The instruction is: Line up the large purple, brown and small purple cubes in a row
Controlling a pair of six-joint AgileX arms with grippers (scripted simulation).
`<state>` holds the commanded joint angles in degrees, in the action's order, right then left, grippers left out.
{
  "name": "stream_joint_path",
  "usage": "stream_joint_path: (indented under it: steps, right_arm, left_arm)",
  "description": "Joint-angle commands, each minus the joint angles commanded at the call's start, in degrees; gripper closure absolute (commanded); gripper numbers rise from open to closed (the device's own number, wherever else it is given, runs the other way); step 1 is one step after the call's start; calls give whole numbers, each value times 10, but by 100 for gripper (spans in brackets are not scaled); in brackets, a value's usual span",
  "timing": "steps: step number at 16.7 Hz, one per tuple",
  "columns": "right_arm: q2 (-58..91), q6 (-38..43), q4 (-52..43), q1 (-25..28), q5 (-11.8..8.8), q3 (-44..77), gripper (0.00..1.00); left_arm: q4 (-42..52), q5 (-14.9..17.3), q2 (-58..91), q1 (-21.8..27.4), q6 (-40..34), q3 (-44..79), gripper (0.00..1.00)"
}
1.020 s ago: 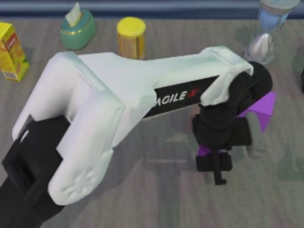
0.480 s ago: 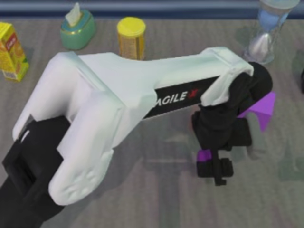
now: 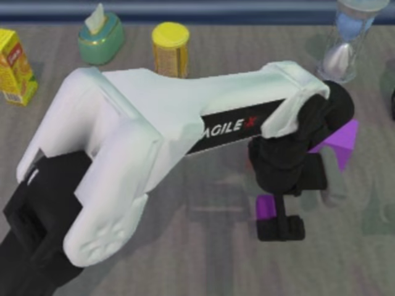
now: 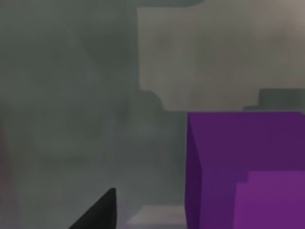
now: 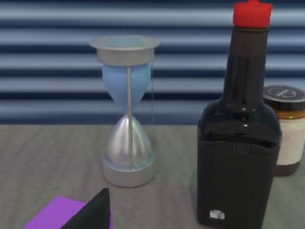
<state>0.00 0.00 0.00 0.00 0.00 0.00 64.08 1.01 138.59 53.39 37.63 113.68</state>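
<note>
Two purple cubes show from above: one large purple cube [image 3: 340,143], partly behind the arm, and one small purple cube [image 3: 266,206] beside the black tool. A brown cube is partly in sight beside the arm.

One white and black arm [image 3: 154,139] crosses the surface, carrying one tool [image 3: 281,227].

Along the far edge of the surface stand one yellow carton [image 3: 13,66], one green tissue holder [image 3: 100,38], one yellow can [image 3: 170,48] and one hourglass [image 3: 349,37].

The right wrist view adds one dark bottle [image 5: 239,138] with a red cap and one jar [image 5: 288,129] behind it.
</note>
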Motion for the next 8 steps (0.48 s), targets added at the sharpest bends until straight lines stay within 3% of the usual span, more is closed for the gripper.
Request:
stream_joint_path:
  steps: [4, 8]
  right_arm:
    - [0, 0, 0, 0, 0, 0, 0]
    - [0, 0, 0, 0, 0, 0, 0]
  left_arm:
    - [10, 0, -1, 0, 2, 10, 0]
    - [95, 0, -10, -8, 1, 82, 0]
